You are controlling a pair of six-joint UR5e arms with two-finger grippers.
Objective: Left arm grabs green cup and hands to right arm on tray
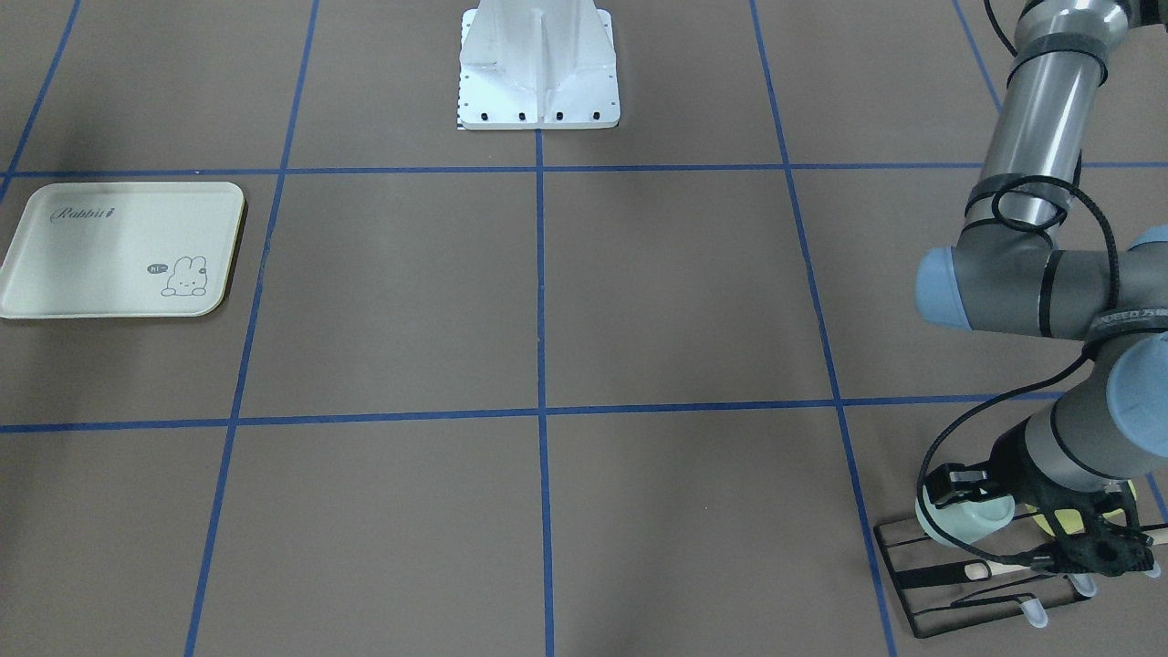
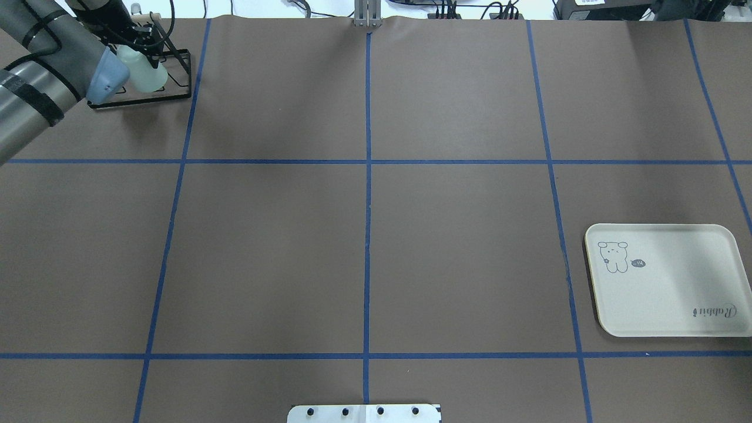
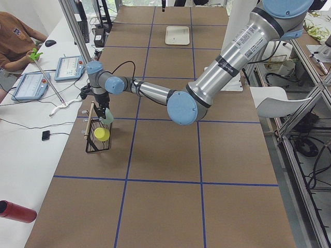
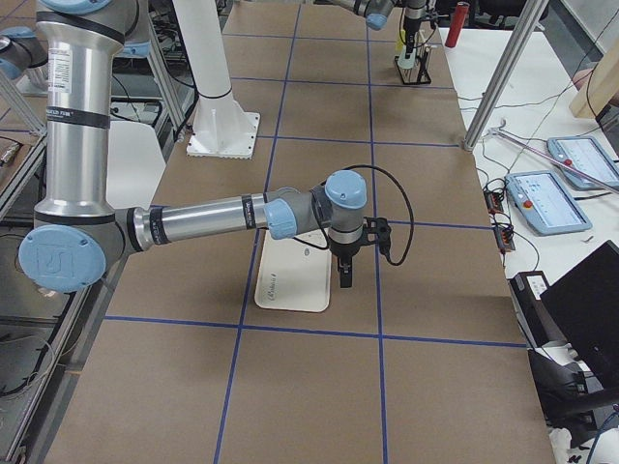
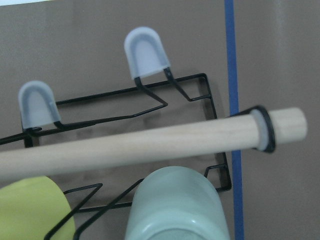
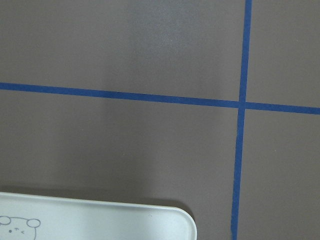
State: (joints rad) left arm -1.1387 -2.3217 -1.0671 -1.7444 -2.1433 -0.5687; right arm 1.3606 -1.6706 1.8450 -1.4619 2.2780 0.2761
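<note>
Left tool (image 1: 963,486) sits right at the green cup (image 1: 969,527), tilted on the black wire rack (image 1: 922,584) in the far left corner of the desk (image 1: 639,310), and you cannot tell whether it grips the cup, while the tray (image 1: 109,260) and right arm (image 4: 193,222) stand well apart at the near right.

The left arm (image 1: 1040,137) and the right arm (image 4: 193,224) are alike: silver-grey tubes joined by dark grey housings with rounded pale blue joint caps (image 1: 940,285), ringed by black bands, trailed by a looping black cable (image 1: 1000,208), and mounted on a white flared pedestal (image 1: 538,64) with dark bolts.
</note>
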